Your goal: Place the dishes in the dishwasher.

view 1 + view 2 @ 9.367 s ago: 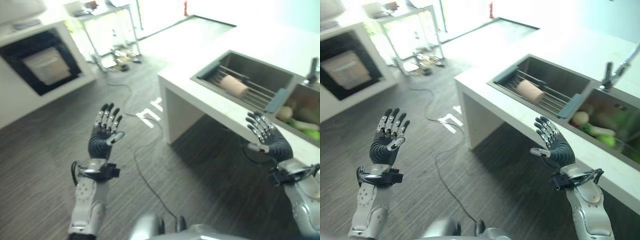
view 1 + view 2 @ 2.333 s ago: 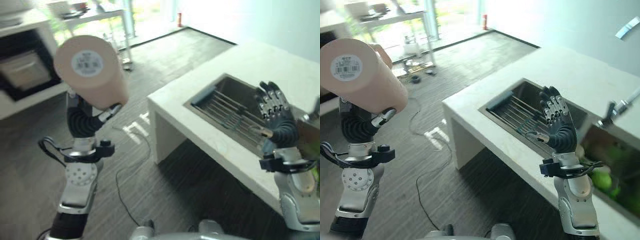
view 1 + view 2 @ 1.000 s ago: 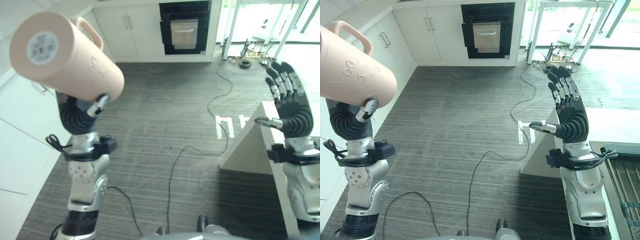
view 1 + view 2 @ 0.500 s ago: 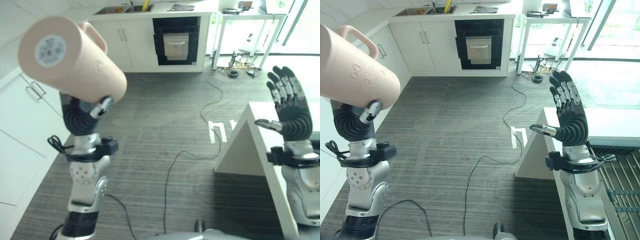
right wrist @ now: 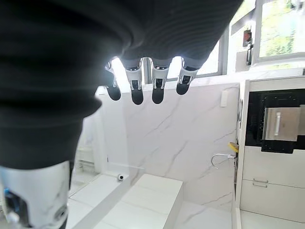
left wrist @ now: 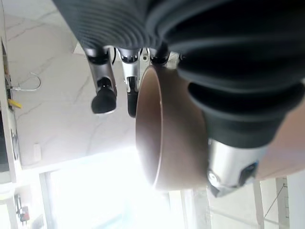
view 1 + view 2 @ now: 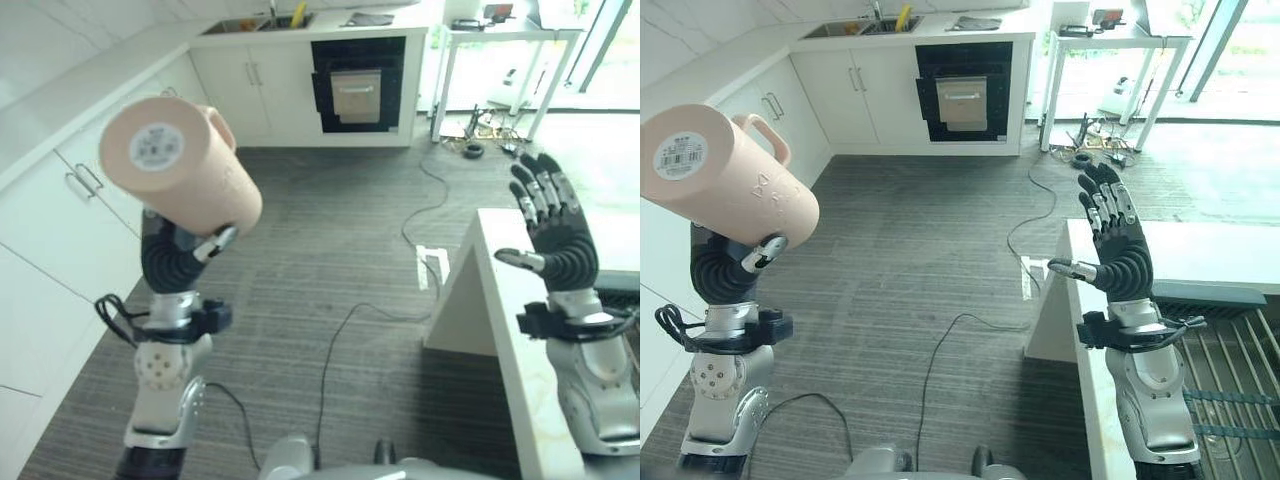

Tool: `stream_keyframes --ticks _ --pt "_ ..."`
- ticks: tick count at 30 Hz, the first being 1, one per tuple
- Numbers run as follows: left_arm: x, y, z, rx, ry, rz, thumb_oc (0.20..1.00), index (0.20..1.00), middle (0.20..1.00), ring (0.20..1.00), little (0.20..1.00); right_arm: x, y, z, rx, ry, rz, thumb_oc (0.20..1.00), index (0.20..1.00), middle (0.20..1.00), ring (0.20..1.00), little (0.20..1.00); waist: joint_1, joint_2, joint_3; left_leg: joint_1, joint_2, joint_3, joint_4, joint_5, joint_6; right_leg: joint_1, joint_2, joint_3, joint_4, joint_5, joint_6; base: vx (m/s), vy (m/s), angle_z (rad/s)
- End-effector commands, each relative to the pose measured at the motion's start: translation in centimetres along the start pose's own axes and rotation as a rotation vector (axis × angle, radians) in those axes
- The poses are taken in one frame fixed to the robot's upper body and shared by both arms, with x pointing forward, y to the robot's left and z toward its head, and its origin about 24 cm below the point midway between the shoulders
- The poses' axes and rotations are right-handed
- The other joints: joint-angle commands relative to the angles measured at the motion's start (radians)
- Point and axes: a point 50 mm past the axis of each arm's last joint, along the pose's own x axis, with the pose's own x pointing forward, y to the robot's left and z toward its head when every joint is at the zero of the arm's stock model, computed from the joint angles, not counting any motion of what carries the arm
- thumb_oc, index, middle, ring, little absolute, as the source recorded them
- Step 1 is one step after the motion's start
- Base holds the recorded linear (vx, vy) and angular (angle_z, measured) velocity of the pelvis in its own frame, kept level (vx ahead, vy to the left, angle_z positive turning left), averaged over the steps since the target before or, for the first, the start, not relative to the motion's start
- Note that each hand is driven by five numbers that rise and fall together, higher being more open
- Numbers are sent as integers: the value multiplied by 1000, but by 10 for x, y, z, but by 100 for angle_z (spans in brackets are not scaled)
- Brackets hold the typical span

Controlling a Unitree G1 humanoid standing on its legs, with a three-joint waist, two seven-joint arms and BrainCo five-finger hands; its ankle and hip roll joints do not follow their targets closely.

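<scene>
Left hand (image 7: pixel 178 258) gripped pink mug (image 7: pixel 185 169), held high, base toward camera. Right hand (image 7: pixel 1118 255) raised, fingers spread, empty.

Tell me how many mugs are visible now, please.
1. A pink mug is held up, tilted, in the left hand. The right hand is open and empty. Others may be hidden.

**Open floor ahead, counters at both sides**

The grey floor (image 7: pixel 940 240) lies open between the hands. White cabinets (image 7: pixel 70 200) line the left; a white counter (image 7: pixel 1200 255) juts in beside the right hand (image 7: pixel 1120 250). The oven (image 7: pixel 962 90) stands well apart.
</scene>
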Motion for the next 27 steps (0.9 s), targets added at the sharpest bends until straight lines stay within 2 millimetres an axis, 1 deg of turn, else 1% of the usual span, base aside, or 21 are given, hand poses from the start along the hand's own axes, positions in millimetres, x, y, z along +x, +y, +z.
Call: stream_keyframes --ticks 1,3,4,5,6,7,9,11,12,13,14,16,17,18,19,20,22,23,24,25,27 --pt "6 8 24 8 -124 11 200 200 200 200 200 8 -2 29 -41 -138 60 1000 1000 1000 1000 1000 17 37 26 77 59 -45 -193 113 -43 181 13 83 -33 -130 80 329 244 -4" --pt "2 11 24 -2 -123 30 200 200 200 200 200 7 -7 30 -54 -133 70 1000 1000 1000 1000 1000 25 41 29 50 77 -101 -202 138 -54 208 19 108 -33 -149 73 296 242 -17" --pt "0 12 24 -4 -123 36 200 200 200 200 200 7 -9 31 -53 -133 75 1000 1000 1000 1000 1000 25 42 29 52 75 -100 -202 142 -54 220 16 112 -33 -156 74 337 295 -27" --pt "-2 13 24 -6 -125 42 200 200 200 200 200 6 -10 32 -49 -134 80 1000 1000 1000 1000 1000 29 38 27 58 64 -110 -202 113 -46 227 6 121 -33 -161 77 474 461 -36" --pt "-1 12 24 -5 -124 48 200 200 200 200 200 5 -11 33 -45 -137 85 1000 1000 1000 1000 1000 31 31 16 78 52 -105 -199 81 -36 248 -31 113 -26 -168 98 412 413 -43" --pt "0 12 23 -4 -124 47 200 200 200 200 200 5 -11 33 -43 -137 84 1000 1000 1000 1000 1000 30 31 15 81 51 -100 -198 78 -36 249 -35 111 -20 -171 101 437 439 -44" --pt "6 11 23 -10 -128 29 200 200 200 200 200 3 -12 33 -37 -140 69 1000 1000 1000 1000 1000 33 25 7 90 32 -85 -183 56 -20 257 -68 92 36 -195 127 280 275 -20" --pt "9 9 23 -13 -133 18 200 200 200 200 200 2 -12 34 -33 -143 60 1000 1000 1000 1000 1000 38 20 4 93 20 -87 -179 51 -14 257 -82 82 57 -199 137 247 237 -1" --pt "14 7 27 -15 -150 -17 200 200 200 200 200 0 -10 35 -31 -154 38 1000 1000 1000 1000 1000 51 9 -2 97 -7 -93 -168 39 6 249 -109 55 106 -199 157 342 350 -2" --pt "16 5 28 -14 -157 -29 200 200 200 200 200 1 -8 35 -34 -159 32 1000 1000 1000 1000 1000 55 4 -3 105 -24 -101 -165 31 21 230 -126 43 149 -179 170 423 455 -1" --pt "18 5 29 -12 -160 -37 200 200 200 200 200 1 -6 34 -35 -163 26 1000 1000 1000 1000 1000 58 2 -4 123 -48 -118 -169 22 42 193 -145 37 219 -150 182 312 355 21" --pt "19 6 29 -14 -151 -43 200 200 200 200 200 1 -4 34 -30 -164 16 1000 1000 1000 1000 1000 64 0 -10 140 -74 -129 -175 13 62 169 -160 30 284 -125 184 302 338 46" --pt "20 6 29 -24 -139 -48 200 200 200 200 200 1 -4 34 -22 -166 10 1000 1000 1000 1000 1000 69 -2 -15 145 -96 -139 -173 5 76 161 -174 32 351 -81 181 266 299 43" --pt "20 6 29 -30 -131 -51 200 200 200 200 200 1 -2 34 -19 -168 11 1000 1000 1000 1000 1000 71 -3 -19 149 -110 -146 -173 0 86 148 -180 39 398 -53 180 285 327 42" --pt "20 4 29 -26 -125 -59 200 200 200 200 200 0 0 33 -13 -170 17 1000 1000 1000 1000 1000 69 1 -21 166 -129 -156 -173 -11 100 118 -182 44 492 -7 179 277 328 44" --pt "20 3 28 -24 -121 -62 200 200 200 200 200 -1 3 33 -11 -168 28 1000 1000 1000 1000 1000 67 6 -21 177 -139 -160 -174 -19 109 88 -184 45 561 13 177 270 329 35" --pt "20 1 27 -33 -110 -63 200 200 200 200 200 -1 8 31 -15 -157 51 1000 1000 1000 1000 1000 64 20 -18 202 -151 -172 -172 -35 122 18 -190 41 694 30 166 245 302 28" --pt "20 -1 26 -33 -109 -63 200 200 200 200 200 0 11 30 -18 -149 63 1000 1000 1000 1000 1000 57 27 -14 220 -151 -175 -176 -41 124 -28 -181 44 740 28 161 240 249 26" --pt "20 -3 26 -30 -113 -67 200 200 200 200 200 2 11 29 -29 -143 67 1000 1000 1000 1000 1000 50 30 -9 235 -150 -173 -182 -45 124 -76 -153 50 753 9 154 285 157 10" --pt "21 -3 27 -29 -116 -77 200 200 200 200 200 2 9 28 -37 -135 65 1000 1000 1000 1000 1000 47 25 -3 243 -150 -167 -186 -45 120 -94 -111 35 711 -38 144 268 61 -7" --pt "22 -3 27 -23 -116 -90 200 200 200 200 200 3 5 29 -15 -136 63 1000 1000 1000 1000 1000 43 12 9 258 -153 -158 -189 -52 118 -110 -83 -16 598 -59 152 272 -45 -6"
